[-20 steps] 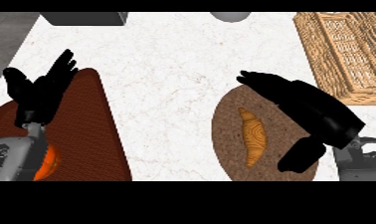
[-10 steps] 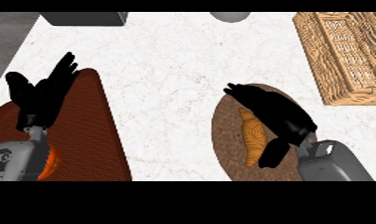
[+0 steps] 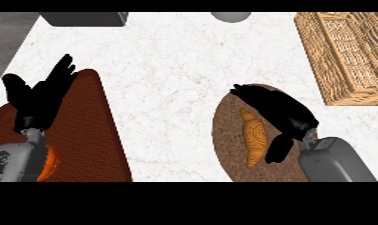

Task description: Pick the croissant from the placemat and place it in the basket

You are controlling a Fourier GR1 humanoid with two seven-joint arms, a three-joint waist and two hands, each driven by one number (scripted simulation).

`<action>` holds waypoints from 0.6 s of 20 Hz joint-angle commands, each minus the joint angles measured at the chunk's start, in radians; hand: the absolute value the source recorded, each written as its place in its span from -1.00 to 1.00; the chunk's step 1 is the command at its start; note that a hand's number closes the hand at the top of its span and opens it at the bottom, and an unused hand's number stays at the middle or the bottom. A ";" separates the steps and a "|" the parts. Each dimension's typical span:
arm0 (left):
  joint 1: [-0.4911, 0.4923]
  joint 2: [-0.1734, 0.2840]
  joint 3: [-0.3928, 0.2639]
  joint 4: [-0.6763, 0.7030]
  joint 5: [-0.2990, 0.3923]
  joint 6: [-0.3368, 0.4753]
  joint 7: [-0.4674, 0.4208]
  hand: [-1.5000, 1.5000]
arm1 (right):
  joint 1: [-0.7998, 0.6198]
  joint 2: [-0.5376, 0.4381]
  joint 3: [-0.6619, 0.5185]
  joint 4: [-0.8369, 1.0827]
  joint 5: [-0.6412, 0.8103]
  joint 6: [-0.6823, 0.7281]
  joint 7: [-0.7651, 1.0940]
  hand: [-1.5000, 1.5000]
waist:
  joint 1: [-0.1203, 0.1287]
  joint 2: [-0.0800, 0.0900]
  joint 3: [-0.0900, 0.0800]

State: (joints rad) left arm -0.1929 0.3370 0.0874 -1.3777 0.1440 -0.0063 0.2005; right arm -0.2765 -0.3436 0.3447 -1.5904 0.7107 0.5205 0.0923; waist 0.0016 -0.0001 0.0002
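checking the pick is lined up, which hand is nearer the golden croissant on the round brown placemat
Right. The right hand is over the round brown placemat, right beside the golden croissant. The left hand rests open far across the counter, above a reddish-brown mat.

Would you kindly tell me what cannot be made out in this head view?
- Basket: cut off by the right edge.
- Orange object: mostly hidden by the left forearm.
- Grey objects at the top edge: cut off.

Each black robot hand, left point(image 3: 40, 100) and right point(image 3: 284, 114), ends a blocky grey forearm point(image 3: 336, 161).
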 commanded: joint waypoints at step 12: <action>-0.054 -0.052 0.023 0.046 -0.075 -0.013 0.004 0.00 | 0.058 0.046 -0.037 0.092 0.092 0.011 -0.206 -1.00 | -0.002 0.001 0.000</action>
State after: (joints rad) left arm -0.2137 0.3039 0.1201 -1.3784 0.1048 -0.0238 0.2193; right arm -0.2147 -0.3208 0.2935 -1.5703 0.7537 0.5654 -0.0593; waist -0.0001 -0.0005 -0.0001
